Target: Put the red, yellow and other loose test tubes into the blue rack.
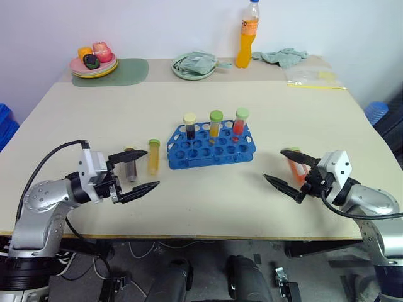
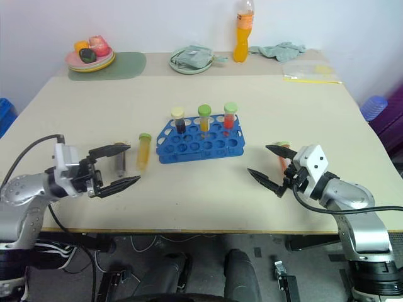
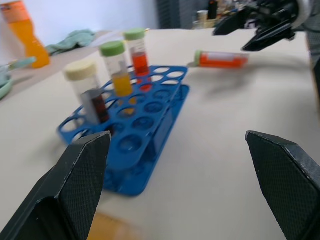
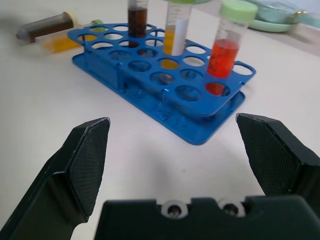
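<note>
We note a beige table (image 1: 208,195) carrying the blue rack (image 1: 211,148) mid-surface, loose yellow tube (image 1: 153,156) and brown tube (image 1: 130,165) lying left, red tube (image 3: 220,58) right; green mat (image 1: 119,70), orange bottle (image 1: 248,34) at back.

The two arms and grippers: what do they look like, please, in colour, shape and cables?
Both arms have rounded silver-grey shells with black joints. Each wrist carries a white, boxy block. The left gripper and the right gripper each have two black, tapered, pointed fingers with a finely textured inner face. A black cable loops along each arm.

beige table (image 1: 252,201) against a plain pale wall (image 1: 157,25), dark floor (image 1: 208,277) beneath
</note>
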Controlling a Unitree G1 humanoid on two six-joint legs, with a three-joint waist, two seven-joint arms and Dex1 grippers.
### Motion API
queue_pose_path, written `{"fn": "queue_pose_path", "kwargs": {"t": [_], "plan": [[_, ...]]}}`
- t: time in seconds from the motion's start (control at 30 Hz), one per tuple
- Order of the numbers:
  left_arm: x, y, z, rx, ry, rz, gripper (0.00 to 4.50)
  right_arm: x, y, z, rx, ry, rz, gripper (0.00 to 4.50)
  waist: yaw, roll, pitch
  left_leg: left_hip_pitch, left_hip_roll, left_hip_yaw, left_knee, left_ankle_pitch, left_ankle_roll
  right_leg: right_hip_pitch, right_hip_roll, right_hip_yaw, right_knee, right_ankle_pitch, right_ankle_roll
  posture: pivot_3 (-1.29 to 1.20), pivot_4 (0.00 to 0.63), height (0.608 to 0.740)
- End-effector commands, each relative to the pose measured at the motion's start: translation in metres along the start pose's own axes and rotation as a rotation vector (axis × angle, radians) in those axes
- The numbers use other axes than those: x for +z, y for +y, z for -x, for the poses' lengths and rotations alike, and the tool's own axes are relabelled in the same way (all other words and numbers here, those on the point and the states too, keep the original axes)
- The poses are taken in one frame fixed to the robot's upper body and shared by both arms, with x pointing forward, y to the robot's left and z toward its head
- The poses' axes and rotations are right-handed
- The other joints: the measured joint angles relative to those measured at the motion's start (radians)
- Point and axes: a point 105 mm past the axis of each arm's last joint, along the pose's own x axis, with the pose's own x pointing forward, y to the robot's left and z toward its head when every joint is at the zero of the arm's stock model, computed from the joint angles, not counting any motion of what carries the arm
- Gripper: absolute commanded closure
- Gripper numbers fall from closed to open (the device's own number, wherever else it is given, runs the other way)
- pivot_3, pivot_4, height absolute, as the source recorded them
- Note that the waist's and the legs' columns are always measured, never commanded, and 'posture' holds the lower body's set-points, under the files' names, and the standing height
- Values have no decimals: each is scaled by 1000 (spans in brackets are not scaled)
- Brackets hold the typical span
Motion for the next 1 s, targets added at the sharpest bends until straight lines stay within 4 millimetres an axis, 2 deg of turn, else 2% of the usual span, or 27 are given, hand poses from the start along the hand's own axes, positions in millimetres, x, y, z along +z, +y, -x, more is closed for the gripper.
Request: {"fn": "queue_pose_path", "kwargs": {"t": [0.03, 0.2, 0.3, 0.37, 0.43, 0.5, 0.6, 0.7, 0.9, 1.0], "plan": [[4, 2, -4, -8, -18, -19, 49, 19, -11, -3, -42, -43, 38, 0, 0, 0, 0, 0, 0, 0, 0, 0, 0, 0, 0, 0, 0, 0, 0, 0, 150, 740], [7, 1, -7, 14, -56, -1, 49, 22, -41, -5, -153, 69, -7, 0, 2, 1, 0, 0, 0, 1, 0, 0, 0, 0, 0, 1, 0, 0, 0, 0, 150, 740], [8, 2, -6, 8, -52, -19, 49, 30, -58, -10, -209, 203, -36, 0, 1, 2, 1, -1, 0, 1, 1, 0, 0, -1, 0, 1, 0, 0, 0, 0, 150, 740], [9, 6, -4, 19, -51, -27, 49, 31, -68, -12, -226, 339, -183, 0, -2, 3, 1, -1, 0, 1, 1, 0, 0, -2, 0, 1, 0, 0, 0, 0, 150, 740], [8, 8, -4, 29, -50, -31, 49, 32, -75, -14, -264, 469, -251, 0, -1, 3, 1, -2, 0, 1, 1, 0, 0, -3, -1, 2, 0, 1, -2, 0, 150, 740], [7, 6, -3, 38, -53, -29, 49, 32, -78, -13, -297, 566, -330, 0, 1, 2, 1, -3, 1, 1, 0, 0, 0, -3, -1, 1, 0, 1, -2, 0, 150, 740], [6, -1, -10, 49, -79, 4, 49, 35, -94, -8, -380, 687, -437, 0, 1, 3, 1, -7, 1, 2, 1, 0, 1, -6, -1, 1, -2, 1, -1, 0, 150, 740], [1, -7, -16, 34, -94, 31, 49, 30, -95, -1, -405, 784, -489, 0, 5, 3, 1, -16, -1, 2, 4, 3, -4, -13, -1, 1, -2, 4, 0, 0, 150, 740], [-1, -9, -22, 43, -106, 33, 49, 23, -86, 6, -346, 908, -452, 0, -2, 3, 1, -17, -1, 5, 4, 2, -3, -14, -2, 1, -4, 4, 1, 0, 150, 740], [-2, -12, -23, 50, -100, 31, 49, 10, -80, 18, -311, 1002, -479, 0, -3, 3, 1, -16, 0, 8, 4, 2, -2, -15, -1, 2, -3, 4, 1, 0, 150, 740]]}}
